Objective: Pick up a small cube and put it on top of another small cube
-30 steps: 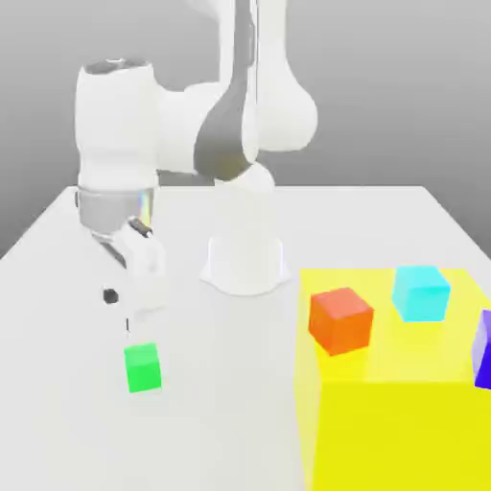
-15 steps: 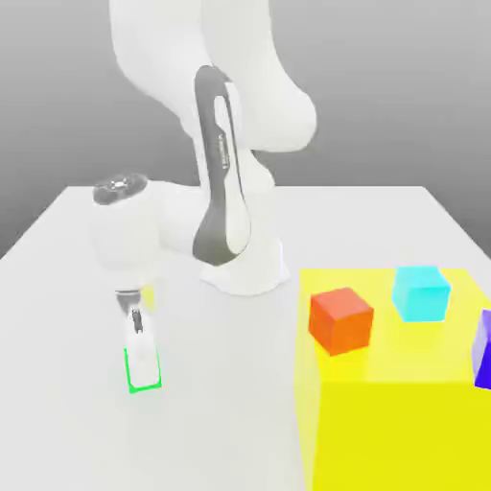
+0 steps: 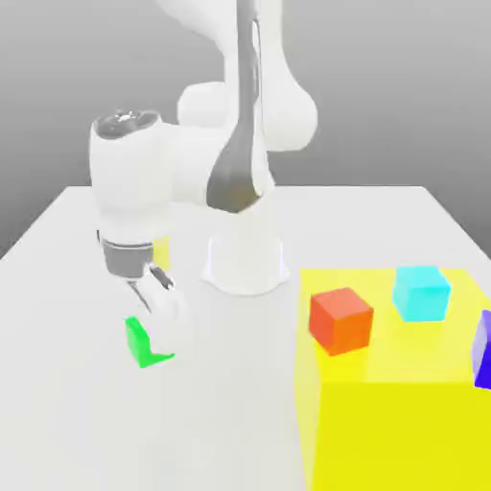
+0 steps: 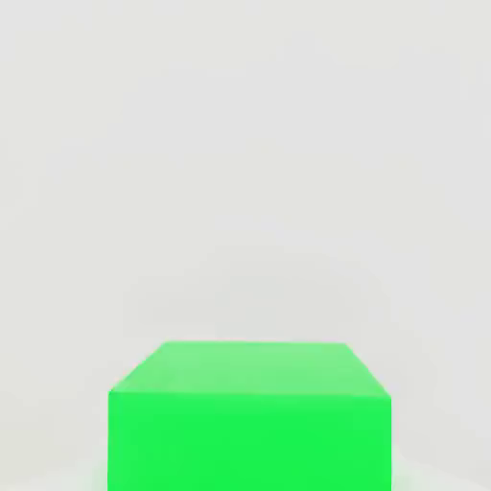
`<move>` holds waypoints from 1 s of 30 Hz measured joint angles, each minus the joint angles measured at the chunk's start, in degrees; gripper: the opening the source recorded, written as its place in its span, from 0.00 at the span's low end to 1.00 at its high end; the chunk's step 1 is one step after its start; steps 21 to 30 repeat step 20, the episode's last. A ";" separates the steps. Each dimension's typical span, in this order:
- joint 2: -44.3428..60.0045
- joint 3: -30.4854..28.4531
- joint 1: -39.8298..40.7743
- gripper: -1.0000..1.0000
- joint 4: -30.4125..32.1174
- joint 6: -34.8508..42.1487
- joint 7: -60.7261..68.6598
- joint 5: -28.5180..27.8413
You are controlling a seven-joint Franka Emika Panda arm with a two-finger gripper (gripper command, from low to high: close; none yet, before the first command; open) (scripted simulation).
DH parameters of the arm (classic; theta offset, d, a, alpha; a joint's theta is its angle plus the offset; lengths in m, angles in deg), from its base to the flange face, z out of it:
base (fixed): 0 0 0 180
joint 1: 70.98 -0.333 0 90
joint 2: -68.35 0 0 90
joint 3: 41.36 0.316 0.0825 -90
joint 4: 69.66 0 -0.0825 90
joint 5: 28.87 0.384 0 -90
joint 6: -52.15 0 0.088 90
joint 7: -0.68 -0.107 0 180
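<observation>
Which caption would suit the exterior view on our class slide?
The robot arm grips the green cube, while red and cyan cubes sit on a yellow block.

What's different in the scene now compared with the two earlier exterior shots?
The gripper came down over the green cube, closed on it, and has since risen with it; the cube now sits higher in the exterior view and is turned from how it lay. The arm folded down, then rose again. The red-orange cube, cyan cube, blue block and yellow block stayed put.
</observation>
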State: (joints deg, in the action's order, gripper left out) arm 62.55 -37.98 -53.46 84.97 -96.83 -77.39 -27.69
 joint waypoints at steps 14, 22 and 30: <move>-6.42 10.46 -14.54 0.00 -21.48 27.72 24.59 2.63; -4.05 11.04 -14.68 1.00 -18.47 22.39 24.63 2.28; -4.05 11.04 -14.68 1.00 -18.47 22.39 24.63 2.28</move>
